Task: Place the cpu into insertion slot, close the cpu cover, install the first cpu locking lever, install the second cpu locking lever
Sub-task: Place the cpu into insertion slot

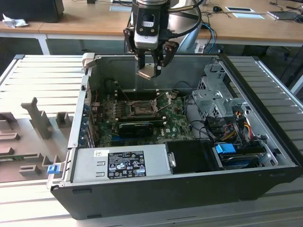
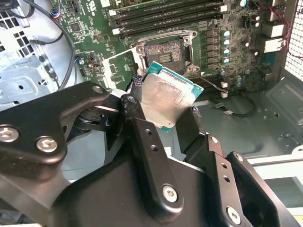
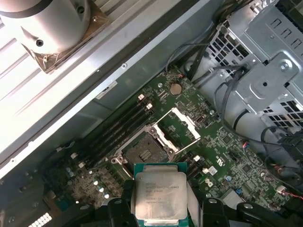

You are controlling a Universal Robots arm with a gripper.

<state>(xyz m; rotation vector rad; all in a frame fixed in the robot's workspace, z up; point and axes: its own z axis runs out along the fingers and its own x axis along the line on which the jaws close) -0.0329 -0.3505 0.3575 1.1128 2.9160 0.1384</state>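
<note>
My gripper (image 1: 149, 67) hangs over the open computer case, shut on the cpu (image 1: 147, 72), a flat square chip with a silver top that I hold tilted in the air. In both wrist views the cpu (image 2: 165, 97) (image 3: 158, 194) sits between my black fingers (image 2: 137, 101). Well below the chip, the insertion slot (image 1: 138, 108) (image 2: 164, 53) (image 3: 142, 151) lies bare on the green board, a black square with a silvery rim. The cpu cover (image 3: 182, 124) (image 2: 116, 71) is swung up beside the slot. Thin metal levers (image 1: 165, 100) stand raised at the slot's sides.
Inside the case are a grey power supply (image 1: 120, 163) at the front, a metal drive cage (image 1: 215, 94) with cable bundles on the exterior view's right, and a black ribbed block (image 1: 137, 126) near the slot. Long black memory slots (image 2: 165, 16) run beside the slot. Grey fixtures (image 1: 38, 118) stand outside the case.
</note>
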